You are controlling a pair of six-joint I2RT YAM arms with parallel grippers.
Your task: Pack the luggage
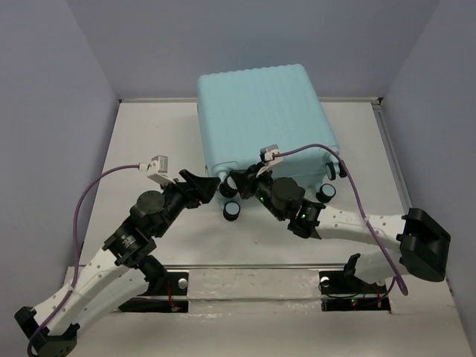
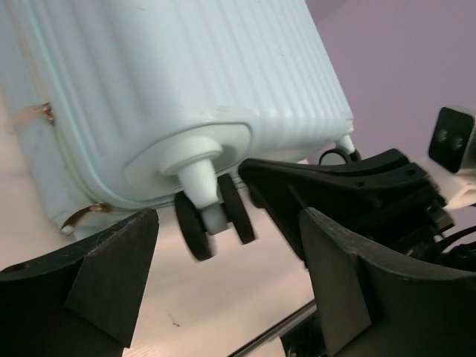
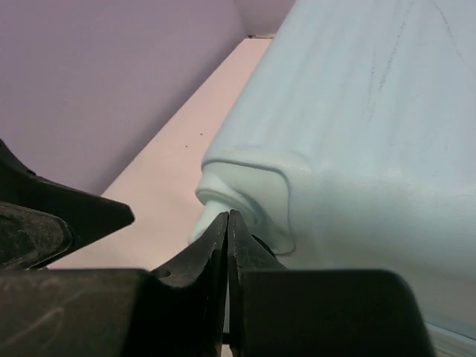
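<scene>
The luggage [image 1: 260,119] is a large pale aqua ribbed suitcase lying closed and flat at the back middle of the table, its caster wheels [image 1: 232,210] facing the arms. My left gripper [image 1: 207,186] is open and empty just left of the near-left corner. In the left wrist view [image 2: 223,286] its fingers stand wide apart, with a black-and-white caster [image 2: 212,217] ahead between them and the suitcase shell [image 2: 186,74] above. My right gripper [image 1: 249,178] is shut on nothing. In the right wrist view its tips [image 3: 228,221] sit against the caster mount [image 3: 245,186] at the same corner.
Purple walls enclose the white table [image 1: 149,149] on the left, back and right. The right gripper's black fingers [image 2: 335,182] show close by in the left wrist view. Other casters [image 1: 326,193] stick out at the suitcase's near-right corner. Cables arc over both arms.
</scene>
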